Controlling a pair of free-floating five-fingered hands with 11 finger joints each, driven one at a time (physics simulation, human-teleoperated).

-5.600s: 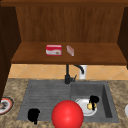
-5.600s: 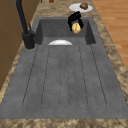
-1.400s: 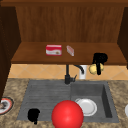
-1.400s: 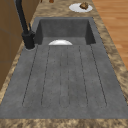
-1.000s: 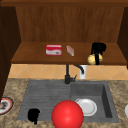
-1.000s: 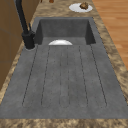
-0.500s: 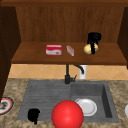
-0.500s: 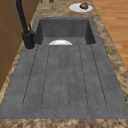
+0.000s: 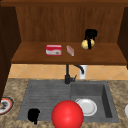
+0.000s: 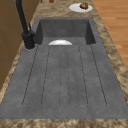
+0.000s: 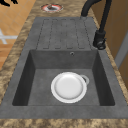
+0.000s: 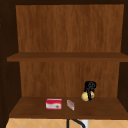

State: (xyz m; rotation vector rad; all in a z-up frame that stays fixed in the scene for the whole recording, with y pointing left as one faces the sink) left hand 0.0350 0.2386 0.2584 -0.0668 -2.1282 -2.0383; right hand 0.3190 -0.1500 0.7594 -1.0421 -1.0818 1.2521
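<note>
Yellow ball (image 9: pixel 86 44), in right hand's (image 9: pixel 90 34) fingers, hangs over shelf (image 9: pixel 32 56).

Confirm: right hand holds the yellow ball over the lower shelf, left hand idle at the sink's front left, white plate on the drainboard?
Not quite: the white plate lies in the sink basin, not on the drainboard, as the right side view shows. The rest stands: right hand holds the yellow ball over the lower shelf, left hand idle at front left.
</note>
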